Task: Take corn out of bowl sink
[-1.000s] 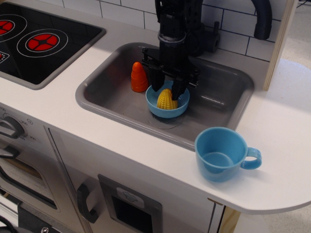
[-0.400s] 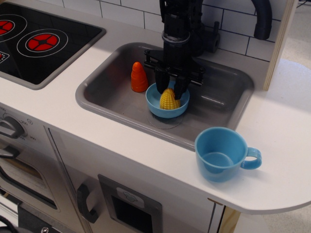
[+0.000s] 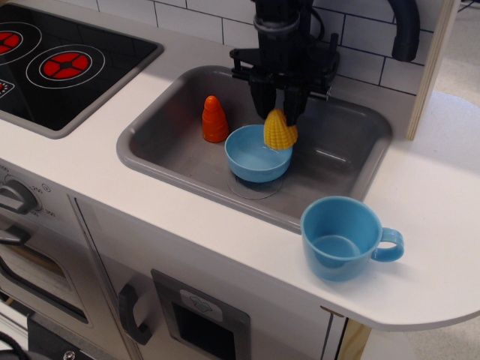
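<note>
The yellow bumpy corn (image 3: 280, 132) hangs in the air just above the right rim of the light-blue bowl (image 3: 253, 159), which stands empty in the grey sink (image 3: 169, 131). My black gripper (image 3: 277, 114) comes down from above and is shut on the corn's tip, holding it clear of the bowl.
An orange-red cone (image 3: 214, 119) stands in the sink left of the bowl. A blue mug with a handle (image 3: 343, 238) sits on the white counter in front of the sink. A black stove top (image 3: 56, 64) lies at the left. A black faucet (image 3: 405, 28) rises behind the sink.
My gripper closed on the corn in the bowl and lifted it up and a little to the right. The bowl is now empty.
</note>
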